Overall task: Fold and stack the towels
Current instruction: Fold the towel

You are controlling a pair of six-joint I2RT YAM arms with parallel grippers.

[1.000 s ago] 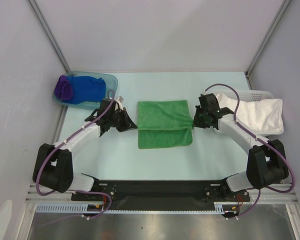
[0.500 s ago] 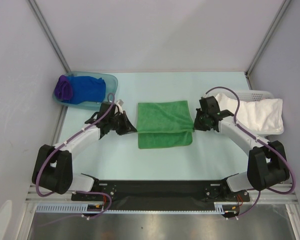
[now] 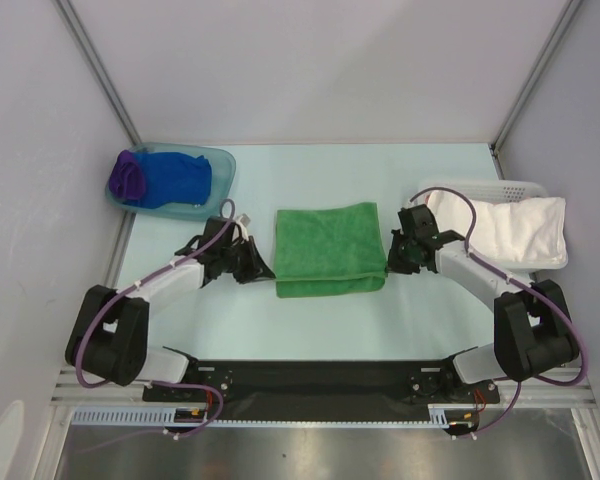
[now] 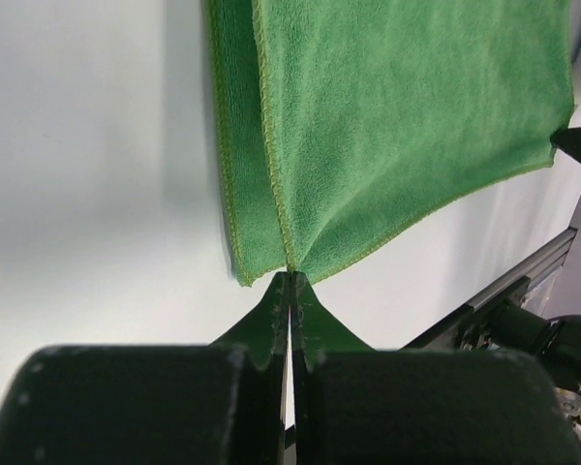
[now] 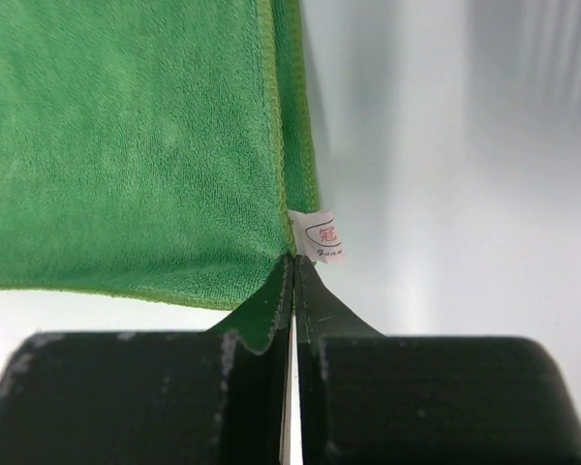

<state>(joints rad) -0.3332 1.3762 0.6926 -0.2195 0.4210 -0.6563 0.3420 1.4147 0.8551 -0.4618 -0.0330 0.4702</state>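
A green towel lies mid-table, its upper layer folded over the lower one, whose front strip shows below. My left gripper is shut on the upper layer's left corner. On the other side my right gripper is shut on the right corner, beside a small white label. The blue towel and the purple towel sit bunched in a teal tub at the back left.
A white slotted basket holding a white cloth stands at the right edge, just behind my right arm. Grey walls close the table on three sides. The metal frame runs along the near edge.
Both grippers have drawn the towel's upper layer toward the near edge. It now covers most of the lower layer, so a narrower front strip shows.
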